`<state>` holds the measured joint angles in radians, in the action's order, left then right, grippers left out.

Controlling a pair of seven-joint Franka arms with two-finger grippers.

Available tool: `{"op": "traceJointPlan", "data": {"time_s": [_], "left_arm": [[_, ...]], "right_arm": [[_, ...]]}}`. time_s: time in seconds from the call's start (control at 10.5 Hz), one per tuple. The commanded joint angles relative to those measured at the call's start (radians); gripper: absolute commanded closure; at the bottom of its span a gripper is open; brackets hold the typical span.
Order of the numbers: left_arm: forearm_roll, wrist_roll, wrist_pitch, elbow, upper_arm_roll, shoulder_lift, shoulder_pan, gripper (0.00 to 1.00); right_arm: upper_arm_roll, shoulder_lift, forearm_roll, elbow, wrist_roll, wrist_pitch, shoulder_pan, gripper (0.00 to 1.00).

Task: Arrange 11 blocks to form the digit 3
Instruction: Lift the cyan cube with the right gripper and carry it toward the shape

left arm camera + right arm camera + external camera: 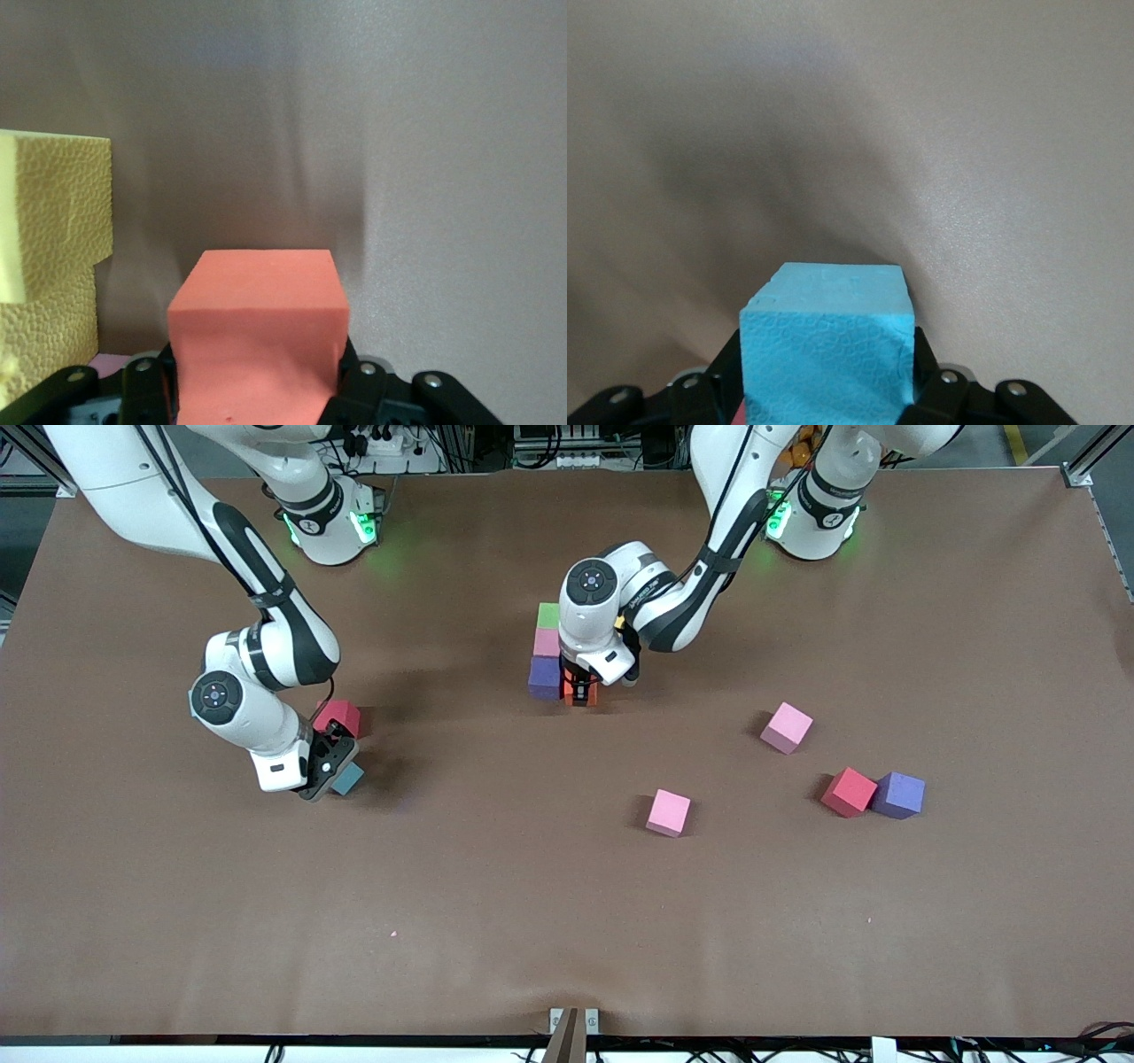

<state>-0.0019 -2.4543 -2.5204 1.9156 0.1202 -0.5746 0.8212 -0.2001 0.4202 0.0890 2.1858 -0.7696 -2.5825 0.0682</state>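
A green block [549, 615], a pink block [547, 642] and a purple block [543, 677] touch in a short row at mid-table. My left gripper [580, 689] is down beside the purple one, shut on an orange block [257, 301]. Yellow blocks [49, 204] stand close beside it in the left wrist view; the arm hides them in the front view. Toward the right arm's end, my right gripper [330, 772] is low at the table, its fingers pressed on both sides of a cyan block [824, 345]. A red block [339, 716] lies just next to it.
Loose blocks lie toward the left arm's end: a pink block [787, 727], another pink block [668, 812] nearer the front camera, and a red block [849, 791] touching a purple block [898, 794]. The table is brown.
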Motion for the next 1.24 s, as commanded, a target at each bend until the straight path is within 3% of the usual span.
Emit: {"op": "traceJointPlan", "data": {"time_s": [0.0, 0.1, 0.19, 0.38, 0.57, 0.67, 0.76, 0.86, 1.14], "left_arm": [[0.028, -0.034, -0.015, 0.006, -0.008, 0.006, 0.015, 0.94], [0.028, -0.034, -0.015, 0.006, -0.008, 0.006, 0.022, 0.94], [0.028, -0.034, -0.015, 0.006, -0.01, 0.004, 0.022, 0.94], [0.028, -0.034, -0.015, 0.005, -0.008, 0.004, 0.022, 0.93], [0.028, -0.034, -0.015, 0.005, -0.008, 0.004, 0.026, 0.93], [0.028, -0.034, -0.015, 0.003, -0.008, 0.004, 0.026, 0.87], [0.028, -0.032, -0.015, 0.003, -0.008, 0.004, 0.021, 0.37], [0.026, -0.032, -0.015, 0.0, -0.008, 0.004, 0.019, 0.0], [0.026, -0.034, -0.009, 0.0, -0.008, 0.022, 0.016, 0.0]], "right_arm": [[-0.019, -0.008, 0.015, -0.004, -0.01, -0.001, 0.019, 0.59], [-0.019, -0.02, 0.017, -0.015, -0.011, 0.005, 0.013, 0.75], [-0.018, -0.04, 0.017, -0.024, -0.004, 0.007, -0.011, 0.82], [-0.028, -0.049, 0.014, -0.082, 0.036, 0.057, -0.025, 0.82], [-0.027, -0.054, 0.015, -0.1, 0.305, 0.061, -0.137, 0.83], [-0.027, -0.046, 0.017, -0.11, 0.435, 0.056, -0.181, 0.83], [-0.028, -0.041, 0.017, -0.127, 0.499, 0.058, -0.206, 0.83], [-0.028, -0.038, 0.017, -0.136, 0.53, 0.064, -0.223, 0.83], [-0.041, -0.037, 0.014, -0.136, 0.753, 0.065, -0.267, 0.83]]}}
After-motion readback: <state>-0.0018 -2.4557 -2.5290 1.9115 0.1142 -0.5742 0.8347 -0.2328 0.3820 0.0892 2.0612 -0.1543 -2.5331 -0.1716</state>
